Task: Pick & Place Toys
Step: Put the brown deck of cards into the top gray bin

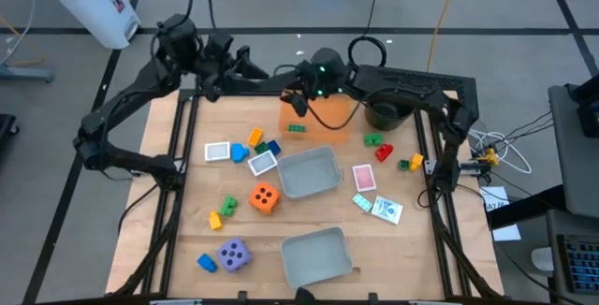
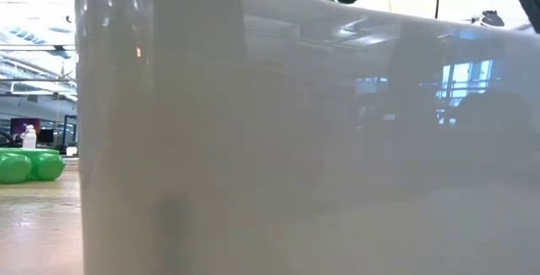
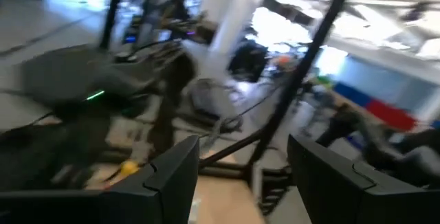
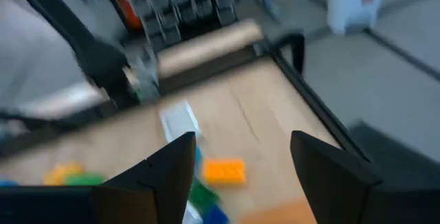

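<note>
The toys lie scattered on the wooden table (image 1: 168,183): an orange die (image 1: 265,197), a purple die (image 1: 234,254), small bricks such as a red one (image 1: 384,152) and a blue one (image 1: 206,263), and cards, among them a pink card (image 1: 363,177). A green brick (image 1: 297,128) lies at the edge of the orange tray (image 1: 328,113). My right gripper (image 1: 298,104) (image 4: 240,141) hovers open above that tray's left end with nothing between its fingers. My left gripper (image 1: 257,69) (image 3: 240,148) stands open and empty over the table's far edge.
Two clear grey trays stand mid-table (image 1: 309,172) and at the near edge (image 1: 316,255); the near one's wall (image 2: 295,140) fills the low view. A black pot (image 1: 384,113) stands at the far right. Black frame rails run along the table's sides.
</note>
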You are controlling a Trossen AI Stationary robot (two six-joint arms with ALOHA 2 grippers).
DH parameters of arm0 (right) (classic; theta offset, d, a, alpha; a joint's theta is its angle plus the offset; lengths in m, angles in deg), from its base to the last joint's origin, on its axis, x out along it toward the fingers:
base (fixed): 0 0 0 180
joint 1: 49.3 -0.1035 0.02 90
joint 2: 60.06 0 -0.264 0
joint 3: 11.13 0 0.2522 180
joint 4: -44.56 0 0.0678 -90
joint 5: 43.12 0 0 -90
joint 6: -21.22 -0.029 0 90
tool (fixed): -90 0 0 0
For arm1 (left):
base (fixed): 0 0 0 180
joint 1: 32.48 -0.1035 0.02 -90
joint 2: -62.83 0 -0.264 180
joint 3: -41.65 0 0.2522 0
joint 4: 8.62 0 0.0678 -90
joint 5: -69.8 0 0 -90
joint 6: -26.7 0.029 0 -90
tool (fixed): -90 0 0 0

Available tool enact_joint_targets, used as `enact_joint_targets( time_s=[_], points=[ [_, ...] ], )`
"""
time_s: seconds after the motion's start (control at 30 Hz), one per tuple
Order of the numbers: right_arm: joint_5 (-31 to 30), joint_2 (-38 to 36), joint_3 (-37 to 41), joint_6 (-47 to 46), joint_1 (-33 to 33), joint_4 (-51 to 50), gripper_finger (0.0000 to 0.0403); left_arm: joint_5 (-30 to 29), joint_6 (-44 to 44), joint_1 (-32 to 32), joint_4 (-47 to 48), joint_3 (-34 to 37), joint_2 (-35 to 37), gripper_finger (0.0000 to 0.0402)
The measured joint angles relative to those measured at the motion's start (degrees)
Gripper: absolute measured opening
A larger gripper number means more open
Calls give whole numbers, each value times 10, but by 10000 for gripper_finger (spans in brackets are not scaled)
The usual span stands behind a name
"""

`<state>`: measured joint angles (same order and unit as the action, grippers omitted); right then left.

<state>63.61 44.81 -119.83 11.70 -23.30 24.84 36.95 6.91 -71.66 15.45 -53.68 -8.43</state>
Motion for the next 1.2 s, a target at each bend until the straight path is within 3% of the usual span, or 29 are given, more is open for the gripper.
enact_joint_targets(
  time_s=[0.17,0.3,0.53,0.67,0.8,0.97,1.2],
  points=[
    [-5,-62,153,-82,-27,242,226,-62,-2,13,-12,96,72,225],
    [-15,-102,241,-85,-58,341,225,-121,-21,28,-14,189,129,225],
    [-103,-161,318,-61,-125,340,217,-166,-60,42,31,324,218,225],
    [-166,-174,343,-62,-158,340,214,-197,-22,42,148,365,259,225],
    [-210,-174,353,-66,-176,339,215,-284,51,42,274,392,281,225],
    [-213,-174,353,-89,-175,343,211,-373,26,42,335,446,283,225],
    [-212,-174,353,-103,-170,350,210,-365,-97,43,293,548,282,225]
  ],
)
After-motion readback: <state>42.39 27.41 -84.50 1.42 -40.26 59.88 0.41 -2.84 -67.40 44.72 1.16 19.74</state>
